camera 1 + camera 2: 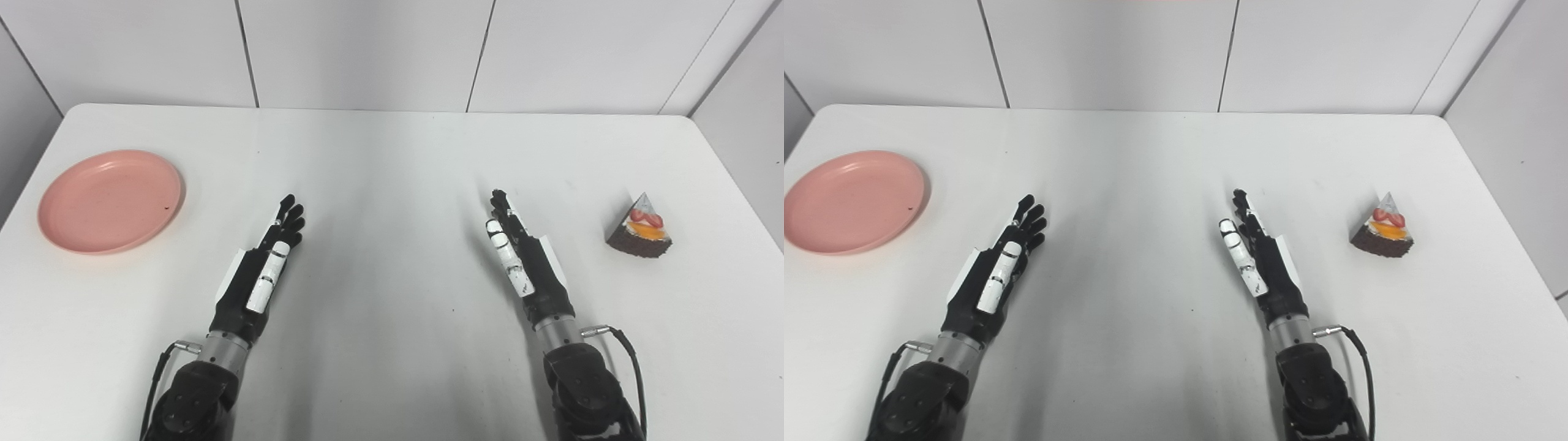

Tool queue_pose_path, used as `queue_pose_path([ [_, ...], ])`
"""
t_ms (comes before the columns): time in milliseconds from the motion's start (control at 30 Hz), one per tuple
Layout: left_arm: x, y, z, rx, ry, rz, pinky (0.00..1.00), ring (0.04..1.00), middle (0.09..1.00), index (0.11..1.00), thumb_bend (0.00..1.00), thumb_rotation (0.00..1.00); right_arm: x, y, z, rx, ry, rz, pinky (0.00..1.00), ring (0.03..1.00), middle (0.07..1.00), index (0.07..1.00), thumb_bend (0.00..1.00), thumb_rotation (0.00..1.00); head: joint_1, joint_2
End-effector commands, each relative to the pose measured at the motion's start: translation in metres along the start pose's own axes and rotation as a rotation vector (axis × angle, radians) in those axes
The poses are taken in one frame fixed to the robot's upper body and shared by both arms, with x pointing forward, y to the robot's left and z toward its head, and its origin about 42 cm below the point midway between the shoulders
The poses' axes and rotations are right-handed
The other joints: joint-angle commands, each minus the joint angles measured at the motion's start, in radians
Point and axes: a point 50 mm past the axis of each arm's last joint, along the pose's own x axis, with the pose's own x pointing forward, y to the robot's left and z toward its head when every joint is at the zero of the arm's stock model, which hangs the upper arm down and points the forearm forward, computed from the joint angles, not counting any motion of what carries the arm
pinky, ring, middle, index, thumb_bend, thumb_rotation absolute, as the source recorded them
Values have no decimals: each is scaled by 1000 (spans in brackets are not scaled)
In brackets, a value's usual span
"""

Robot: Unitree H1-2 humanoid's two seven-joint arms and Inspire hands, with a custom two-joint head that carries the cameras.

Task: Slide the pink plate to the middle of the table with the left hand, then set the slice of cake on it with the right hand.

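Observation:
A pink plate (110, 201) lies empty near the left edge of the white table (392, 159). A wedge of chocolate cake (640, 229) topped with strawberry and orange fruit sits near the right edge. My left hand (264, 263) hovers over the table's front half, fingers straight and apart, holding nothing, well to the right of the plate. My right hand (522, 257) mirrors it, open and empty, a hand's length left of the cake. In the right eye view the plate (852, 201) and cake (1383, 235) show the same layout.
White panelled walls (367, 49) stand behind the table's far edge. A grey wall (747, 122) closes in beside the right edge. Bare tabletop (392, 245) lies between the two hands.

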Motion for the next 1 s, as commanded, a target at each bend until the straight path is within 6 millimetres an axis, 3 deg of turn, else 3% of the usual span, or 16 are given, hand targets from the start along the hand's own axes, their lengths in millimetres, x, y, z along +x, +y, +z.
queue_pose_path([
  [0,0,-7,-14,8,67,-10,963,979,1000,987,388,1000,1,-4,4,-13,-42,13,946,960,963,961,256,1000,1,0],
  [200,6,-25,-18,20,82,-18,984,993,1000,997,391,1000,1,-17,-9,-5,-47,17,944,958,961,958,255,1000,190,-82],
  [400,15,-45,-25,35,104,-18,986,1000,1000,1000,418,1000,8,-29,-32,57,-45,41,998,992,981,976,282,1000,307,-160],
  [567,21,-54,-30,39,109,-25,983,1000,1000,995,428,1000,8,-37,-39,71,-60,45,1000,992,977,971,196,1000,344,-190],
  [967,24,-61,-31,35,104,-24,955,994,1000,987,420,1000,8,-41,-38,80,-64,45,1000,986,976,967,143,1000,362,-191],
])
